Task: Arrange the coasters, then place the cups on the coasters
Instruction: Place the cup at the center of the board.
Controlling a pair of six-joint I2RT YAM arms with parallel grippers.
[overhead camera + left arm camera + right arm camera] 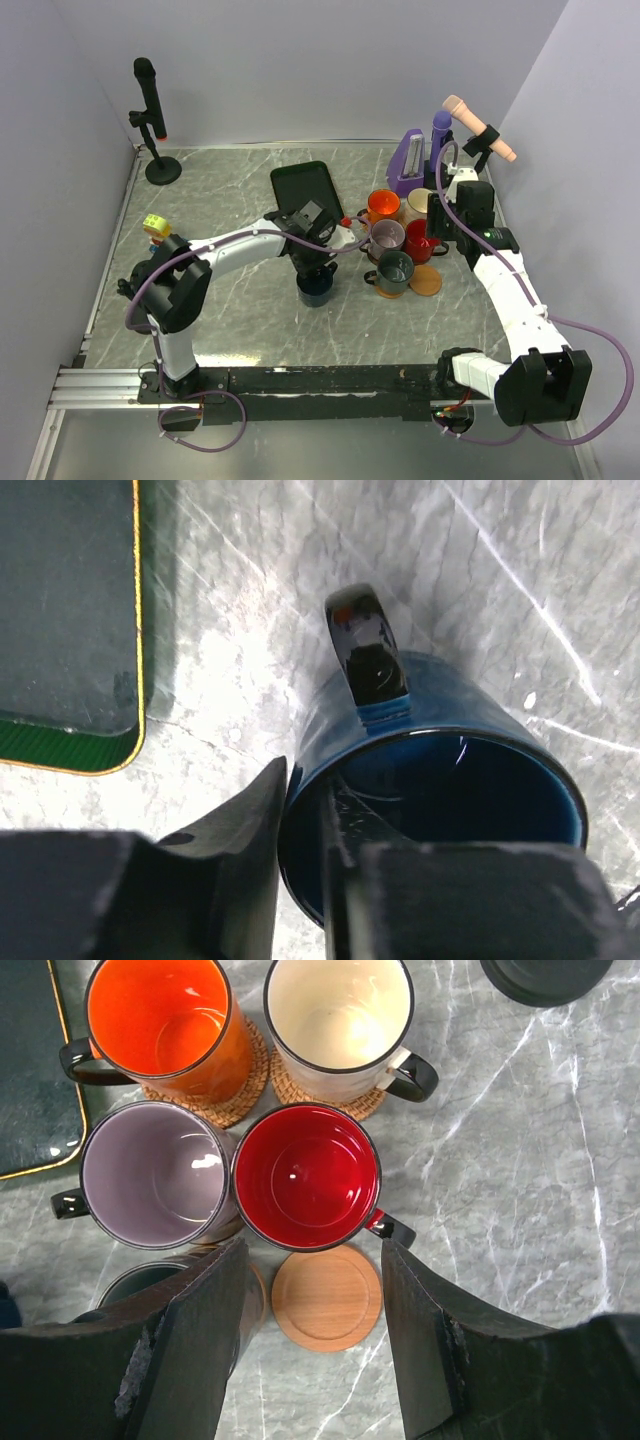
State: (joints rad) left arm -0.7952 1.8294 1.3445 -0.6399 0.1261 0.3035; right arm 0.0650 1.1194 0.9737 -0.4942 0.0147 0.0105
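The navy blue cup (316, 290) (450, 710) stands on the marble table left of the cluster, handle pointing away. My left gripper (315, 268) (305, 780) straddles its rim, one finger outside and one inside, close on the wall. The orange cup (160, 1025) and cream cup (335, 1020) sit on woven coasters (245, 1095). The mauve cup (150, 1175) and red cup (305, 1175) stand nearer to me, the dark grey-green cup (394, 270) nearest. A bare tan coaster (327, 1298) (427, 280) lies below the red cup. My right gripper (312, 1250) (440, 225) hangs open above it.
A black tray (305, 185) (60, 600) lies behind the navy cup. A purple holder (410, 160) stands behind the cups. A microphone stand (155, 120) is at the back left, a yellow toy (153, 228) at the left edge.
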